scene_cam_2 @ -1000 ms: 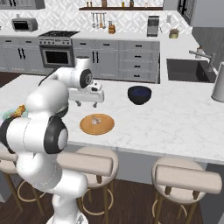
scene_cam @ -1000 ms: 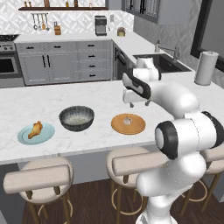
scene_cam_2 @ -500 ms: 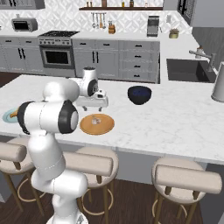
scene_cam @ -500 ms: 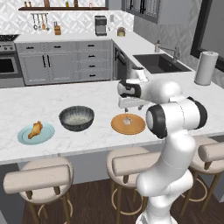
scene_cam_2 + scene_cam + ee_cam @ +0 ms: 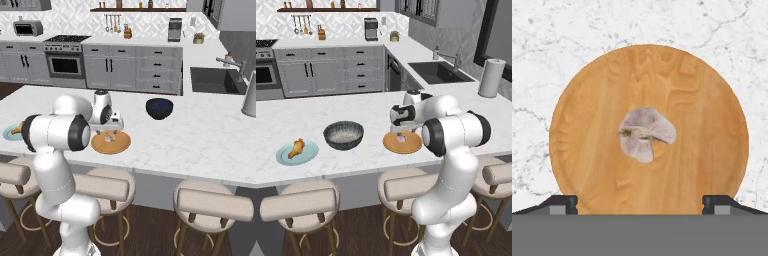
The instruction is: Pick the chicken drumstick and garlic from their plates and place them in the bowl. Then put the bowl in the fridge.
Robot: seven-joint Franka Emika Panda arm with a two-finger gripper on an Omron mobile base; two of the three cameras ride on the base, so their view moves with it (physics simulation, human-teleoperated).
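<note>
- The worktop [image 5: 316, 117] is a white marble island with grey veins.
- A pale blue-green plate [image 5: 306, 155] lies at its near left.
- A dark grey speckled bowl [image 5: 344, 135] stands just right of that plate.
- An orange-tan wooden plate [image 5: 411, 145] lies further right, near the front edge.

Looking straight down on orange-tan wooden plate [image 5: 648, 131], round, flat on white grey-veined marble worktop [image 5: 542, 60]. Garlic [image 5: 645, 133] at plate centre, pale whitish-mauve bulb, lying on side, stem end toward left, touching plate surface. Worktop bare on all visible sides of plate. Gripper [image 5: 640, 205] above plate's near rim, dark fingertips [image 5: 561, 204] spread wide, one at each lower side of plate, well apart from garlic, nothing between them.
</note>
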